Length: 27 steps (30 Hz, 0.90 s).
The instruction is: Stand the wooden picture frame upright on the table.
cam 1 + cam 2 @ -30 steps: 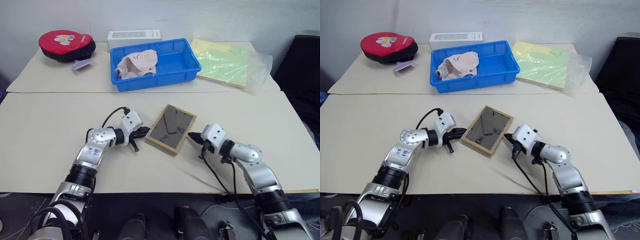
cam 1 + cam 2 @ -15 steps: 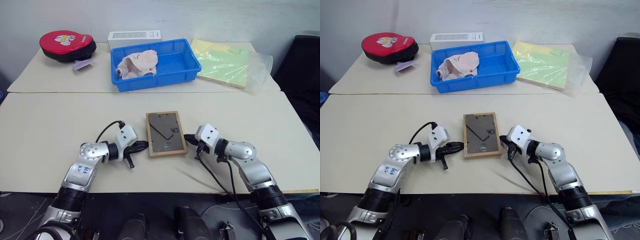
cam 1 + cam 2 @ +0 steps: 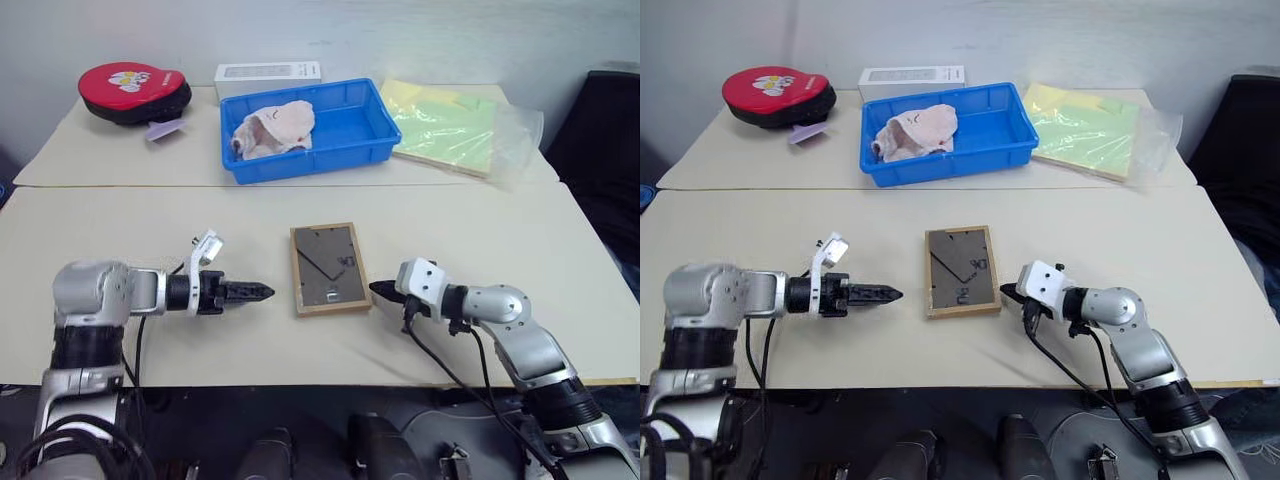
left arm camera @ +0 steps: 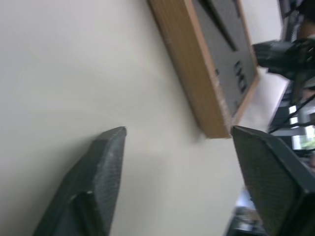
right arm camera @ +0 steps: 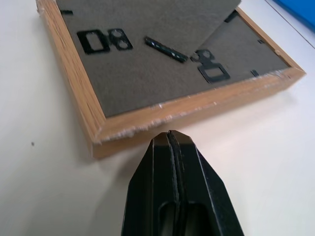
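The beige counter [image 3: 120,215], made of two adjoining surfaces, carries everything. On its far half sit a blue tray [image 3: 375,125] holding a crumpled pinkish cloth [image 3: 270,128], a yellow-green pad in clear plastic [image 3: 445,125] to the tray's right, a red pouch [image 3: 132,90] at the far left corner and a white flat box [image 3: 267,71] behind the tray. On the near half the wooden picture frame [image 3: 327,267] lies flat, dark grey back upward, its fold-out stand resting against the back. The left gripper [image 3: 252,292] lies level near the frame's left side, apart from it, its jaws spread wide with nothing between them, as the left wrist view shows. The right gripper [image 3: 380,290] has its jaws pressed together on nothing, the tip just beside the frame's near right corner.
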Each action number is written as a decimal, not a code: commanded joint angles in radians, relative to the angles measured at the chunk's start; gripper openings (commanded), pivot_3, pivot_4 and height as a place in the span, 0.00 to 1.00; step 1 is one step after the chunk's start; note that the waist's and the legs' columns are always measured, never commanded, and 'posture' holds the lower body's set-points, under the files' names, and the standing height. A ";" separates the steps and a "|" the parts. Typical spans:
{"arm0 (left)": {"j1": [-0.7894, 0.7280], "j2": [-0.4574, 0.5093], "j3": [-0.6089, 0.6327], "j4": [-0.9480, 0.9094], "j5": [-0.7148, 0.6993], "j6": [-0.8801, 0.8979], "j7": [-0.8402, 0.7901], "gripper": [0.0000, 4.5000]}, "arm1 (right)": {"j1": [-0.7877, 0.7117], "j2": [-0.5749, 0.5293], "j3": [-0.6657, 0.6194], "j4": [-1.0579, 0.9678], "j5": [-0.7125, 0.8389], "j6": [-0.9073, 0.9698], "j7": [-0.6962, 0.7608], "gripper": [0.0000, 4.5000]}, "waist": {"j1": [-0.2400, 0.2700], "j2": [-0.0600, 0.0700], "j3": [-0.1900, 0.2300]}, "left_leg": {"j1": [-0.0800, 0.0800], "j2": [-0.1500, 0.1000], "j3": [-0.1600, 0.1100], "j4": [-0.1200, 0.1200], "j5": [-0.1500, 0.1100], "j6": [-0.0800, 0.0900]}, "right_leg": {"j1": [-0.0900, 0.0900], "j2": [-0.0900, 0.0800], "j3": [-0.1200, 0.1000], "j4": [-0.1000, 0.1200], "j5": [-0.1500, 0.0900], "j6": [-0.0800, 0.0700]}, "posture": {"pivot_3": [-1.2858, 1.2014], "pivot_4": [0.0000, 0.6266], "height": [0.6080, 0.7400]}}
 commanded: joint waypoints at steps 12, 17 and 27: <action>-0.088 -0.156 -0.082 0.262 -0.320 0.030 0.410 0.88 | -0.043 0.043 0.038 -0.017 -0.033 -0.001 -0.028 0.00 | 0.031 0.001 -0.001 | 0.000 -0.004 -0.003 0.006 0.000 0.000 | 0.002 -0.004 -0.001 -0.002 0.000 0.000 | 0.52 0.24 1.00; -0.101 -0.201 -0.065 0.305 -0.411 0.030 0.508 0.88 | -0.040 0.046 0.039 -0.018 -0.035 -0.003 -0.032 0.00 | 0.033 0.001 -0.001 | 0.000 -0.006 -0.004 0.007 0.000 0.001 | 0.003 -0.005 -0.002 -0.001 0.000 0.000 | 0.52 0.24 1.00; 0.009 -0.224 0.058 0.142 -0.341 -0.084 0.496 0.30 | -0.004 0.032 -0.055 -0.051 0.100 0.016 0.017 0.04 | 0.027 0.000 -0.001 | -0.001 -0.005 -0.004 0.008 0.000 0.001 | 0.003 -0.005 -0.003 -0.002 0.000 0.000 | 0.52 0.24 1.00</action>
